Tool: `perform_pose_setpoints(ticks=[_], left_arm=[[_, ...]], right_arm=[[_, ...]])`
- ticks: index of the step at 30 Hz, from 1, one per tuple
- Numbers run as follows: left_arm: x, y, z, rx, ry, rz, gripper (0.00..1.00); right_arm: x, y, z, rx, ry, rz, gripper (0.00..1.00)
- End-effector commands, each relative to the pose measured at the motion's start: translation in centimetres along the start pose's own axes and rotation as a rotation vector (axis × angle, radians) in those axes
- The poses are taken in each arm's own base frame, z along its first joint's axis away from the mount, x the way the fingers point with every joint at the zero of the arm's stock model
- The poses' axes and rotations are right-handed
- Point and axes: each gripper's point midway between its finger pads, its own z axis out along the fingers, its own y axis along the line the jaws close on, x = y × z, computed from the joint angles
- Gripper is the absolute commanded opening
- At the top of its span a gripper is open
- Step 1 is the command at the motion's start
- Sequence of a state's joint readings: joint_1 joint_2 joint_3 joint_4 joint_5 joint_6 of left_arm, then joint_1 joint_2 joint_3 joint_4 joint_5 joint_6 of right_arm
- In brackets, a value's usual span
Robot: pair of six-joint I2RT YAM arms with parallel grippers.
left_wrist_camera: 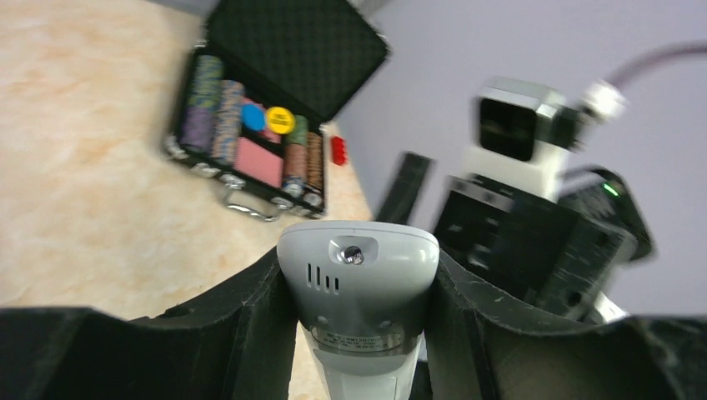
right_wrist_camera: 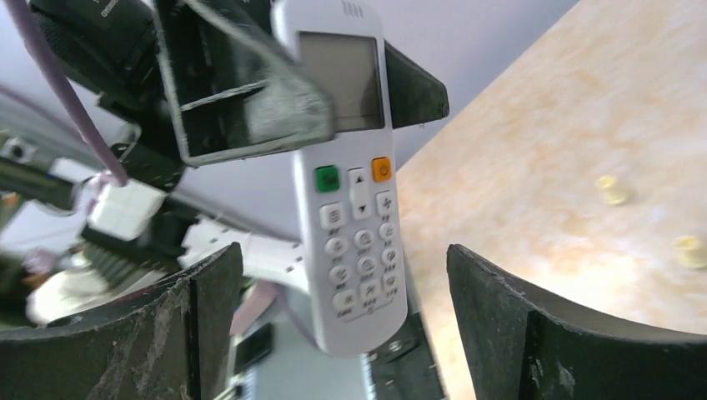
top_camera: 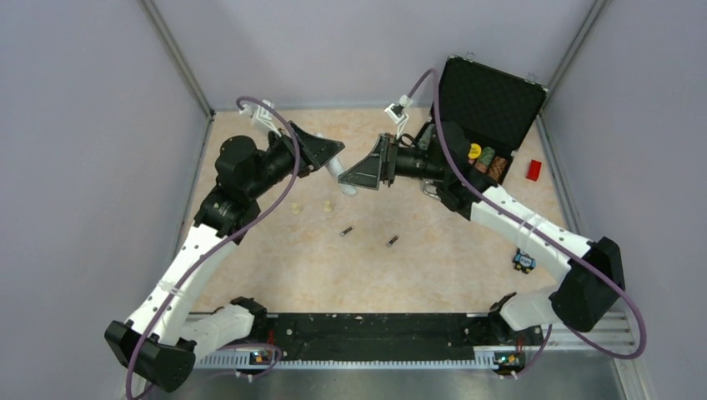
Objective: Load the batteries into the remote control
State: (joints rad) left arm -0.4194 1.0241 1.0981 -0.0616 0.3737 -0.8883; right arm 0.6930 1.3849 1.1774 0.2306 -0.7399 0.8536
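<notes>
The white remote control (left_wrist_camera: 358, 283) is held up off the table, with my left gripper (left_wrist_camera: 358, 300) shut on its top end, one finger pressed to each side. In the right wrist view the remote control (right_wrist_camera: 354, 208) shows its screen and buttons, and its lower end hangs between the fingers of my right gripper (right_wrist_camera: 342, 279), which is open with a gap on both sides. From above, the remote control (top_camera: 342, 178) bridges the left gripper (top_camera: 332, 160) and right gripper (top_camera: 360, 177) at mid-table. Two batteries (top_camera: 347, 232) (top_camera: 392, 242) lie on the table nearer me.
An open black case (top_camera: 492, 108) of poker chips stands at the back right, with a red block (top_camera: 534, 169) beside it. Two cream pegs (top_camera: 295, 207) (top_camera: 328, 205) lie left of the batteries. A small blue-yellow object (top_camera: 523, 262) sits by the right arm.
</notes>
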Motion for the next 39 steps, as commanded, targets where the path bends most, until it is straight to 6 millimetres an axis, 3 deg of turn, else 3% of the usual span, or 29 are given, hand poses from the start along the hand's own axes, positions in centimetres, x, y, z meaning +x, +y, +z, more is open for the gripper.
perform_pose_setpoints(ticks=[1, 4, 8, 18, 25, 30, 31, 32, 33, 34, 35, 37, 39], left_arm=[[-2.2, 4.1, -0.9, -0.29, -0.106, -0.04, 0.0], [-1.9, 5.7, -1.3, -0.392, -0.097, -0.103, 0.0], [-1.5, 6.1, -1.1, -0.42, -0.084, -0.149, 0.0], [-0.6, 6.7, -1.1, -0.44, -0.053, -0.187, 0.0], [0.2, 7.3, -1.3, -0.433, -0.048, -0.189, 0.0], [0.6, 7.4, -1.2, -0.422, -0.038, -0.185, 0.02], [0.6, 7.4, -1.3, -0.415, -0.037, -0.18, 0.06], [0.6, 7.0, -1.2, -0.392, -0.036, -0.167, 0.19], [0.6, 6.4, -1.1, -0.353, -0.026, -0.153, 0.49], [0.4, 5.4, -1.1, -0.301, -0.021, -0.122, 0.66], [0.0, 4.0, -1.1, -0.235, -0.019, -0.08, 0.76], [-0.6, 2.0, -1.8, -0.15, -0.035, -0.013, 0.85], [-1.2, 0.9, -2.6, -0.091, -0.049, 0.033, 0.88]], right_arm=[[-3.5, -0.1, -1.6, 0.142, -0.174, -0.255, 0.9], [-3.6, -1.4, -1.7, 0.207, -0.216, -0.32, 0.91], [-2.9, -2.7, -0.6, 0.274, -0.201, -0.385, 0.91], [-0.2, -3.6, 2.9, 0.284, -0.094, -0.424, 0.88], [1.1, -4.6, 4.6, 0.278, -0.046, -0.343, 0.64], [1.4, -4.3, 5.0, 0.26, -0.039, -0.294, 0.33], [1.4, -4.1, 4.9, 0.253, -0.04, -0.289, 0.28], [1.4, -3.7, 4.9, 0.242, -0.041, -0.286, 0.25], [1.4, -3.4, 4.8, 0.227, -0.035, -0.285, 0.22], [1.5, -3.0, 4.8, 0.213, -0.033, -0.28, 0.16], [1.3, -2.5, 4.6, 0.199, -0.034, -0.275, 0.12], [1.2, -1.4, 4.3, 0.157, -0.032, -0.256, 0.04], [0.9, 0.2, 3.8, 0.09, -0.038, -0.23, 0.03]])
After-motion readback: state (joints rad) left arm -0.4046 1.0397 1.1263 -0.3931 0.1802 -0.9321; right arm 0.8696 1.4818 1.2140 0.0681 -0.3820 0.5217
